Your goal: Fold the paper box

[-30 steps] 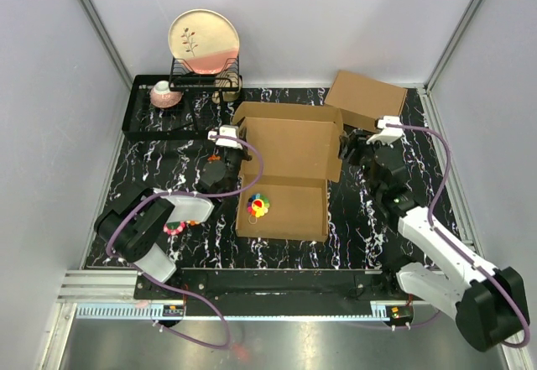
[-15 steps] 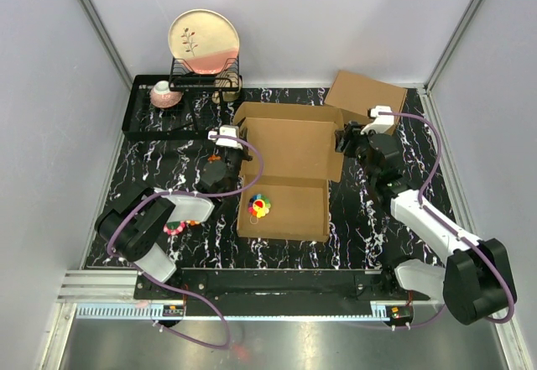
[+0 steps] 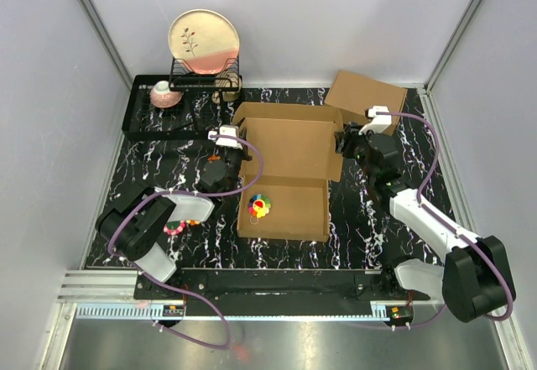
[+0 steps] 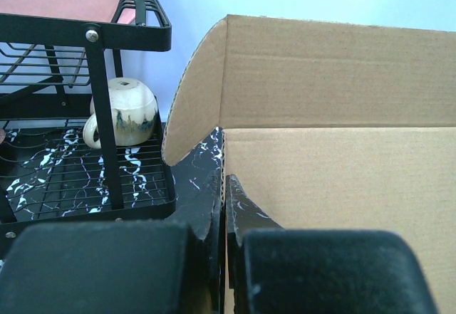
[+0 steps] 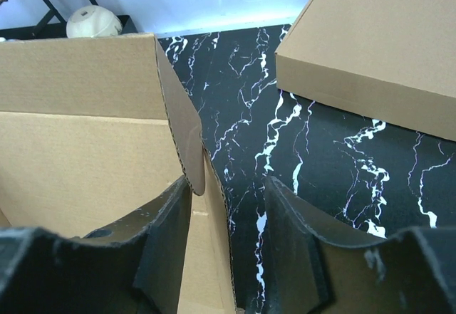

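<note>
The left claw is clenched on the left edge of the paper box, a plain brown corrugated cardboard mailer lying mid-table between the two arms. In the left wrist view the thin cardboard edge runs up from between its black pads. The right claw is released: its fingers stand apart, astride the right edge of the lid panel, with bare table showing on the outer side. I judge it poised to grip rather than gripping.

Just beyond each claw a rounded side flap juts from a corner of the lid, bent but not tucked into anything. The lid panel lies back from its hinge, open, with a narrow strip along its far edge.

Nearer the arms, the other half of the box already forms a shallow tray with its walls raised. A small multicoloured toy lies in the tray's left part.

So the tray looks done and loaded. What remains, as I read it, is to turn the side flaps inward, swing the lid over the tray and tuck the far strip down the front. That would put the task past its middle.

Further out, a second flat brown cardboard box, fully made up, lies at the far right of the black white-veined table, apart from the right claw. A black wire dish rack stands at the far left.
</note>
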You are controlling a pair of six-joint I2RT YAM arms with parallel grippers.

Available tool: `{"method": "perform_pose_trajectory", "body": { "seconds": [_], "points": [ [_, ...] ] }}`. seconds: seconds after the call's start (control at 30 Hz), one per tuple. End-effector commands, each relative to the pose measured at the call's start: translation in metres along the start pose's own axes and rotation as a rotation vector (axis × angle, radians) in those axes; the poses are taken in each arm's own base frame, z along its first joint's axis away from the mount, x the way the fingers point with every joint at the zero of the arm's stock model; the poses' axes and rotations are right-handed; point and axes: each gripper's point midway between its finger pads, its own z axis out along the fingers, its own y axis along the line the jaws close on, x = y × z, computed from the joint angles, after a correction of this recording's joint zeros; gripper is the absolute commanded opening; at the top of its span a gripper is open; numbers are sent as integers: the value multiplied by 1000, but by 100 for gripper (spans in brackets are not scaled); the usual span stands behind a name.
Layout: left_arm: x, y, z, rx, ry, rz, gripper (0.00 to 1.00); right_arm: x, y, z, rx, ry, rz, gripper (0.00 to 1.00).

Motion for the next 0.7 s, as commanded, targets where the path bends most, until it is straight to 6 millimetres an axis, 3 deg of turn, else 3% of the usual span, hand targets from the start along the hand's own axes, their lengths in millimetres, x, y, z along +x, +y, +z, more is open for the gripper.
{"method": "perform_pose_trajectory", "body": {
  "seconds": [0.0,0.27,0.33,0.37,0.57,0.6,0.67],
  "points": [
    [-104,-2,4,11,-385,-170,0,-8,4,5,-14,-4,5,50],
    [-106,-1,4,9,-389,-172,3,-11,3,3,-11,-21,2,30],
    [-108,-1,2,7,-393,-175,11,-15,5,1,-16,-38,4,27],
    [-109,-1,1,8,-395,-174,20,-17,5,1,-16,-44,8,25],
    [-119,6,-7,-9,-411,-179,43,-23,6,-2,-26,-70,7,19],
    [-124,8,-10,-9,-421,-184,53,-24,7,-2,-28,-73,6,17],
    [-127,12,-14,-23,-420,-157,56,-24,8,-3,-36,-77,6,16]
  ]
}}
